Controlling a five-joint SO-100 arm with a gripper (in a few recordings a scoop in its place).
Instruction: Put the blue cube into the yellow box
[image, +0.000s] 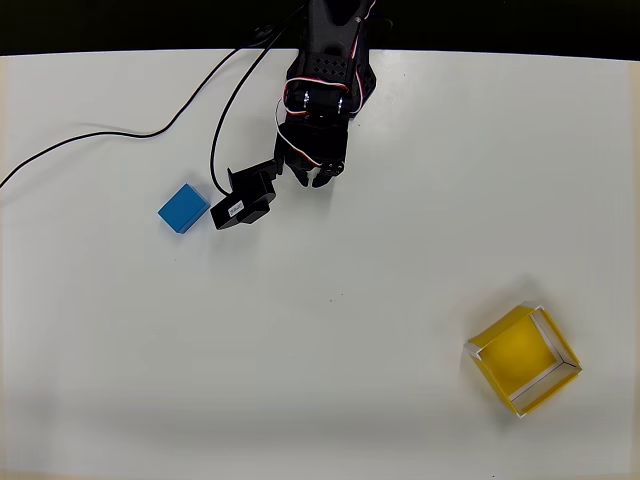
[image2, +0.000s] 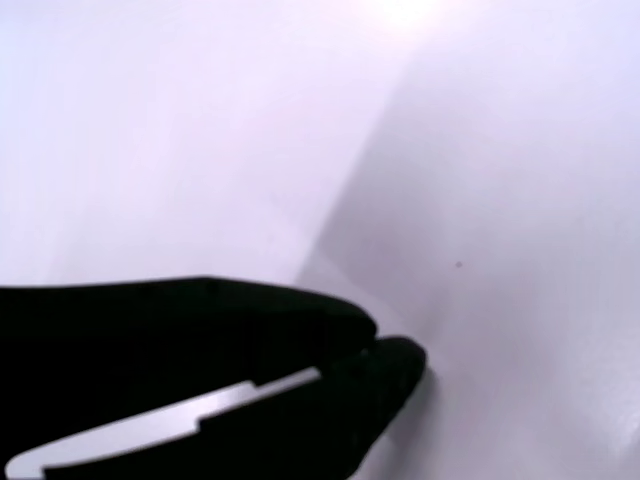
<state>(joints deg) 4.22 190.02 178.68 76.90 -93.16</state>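
Black jaws (image2: 385, 355) blurred, fingertips touching, table (image2: 500, 150) beyond

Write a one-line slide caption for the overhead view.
Black arm's gripper is down at the white table; blue cube lies left, yellow box sits empty at lower right.

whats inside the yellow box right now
Nothing: the yellow box shows only its bare yellow floor in the overhead view. The blue cube sits on the table far to its left. No part of the floor is covered.
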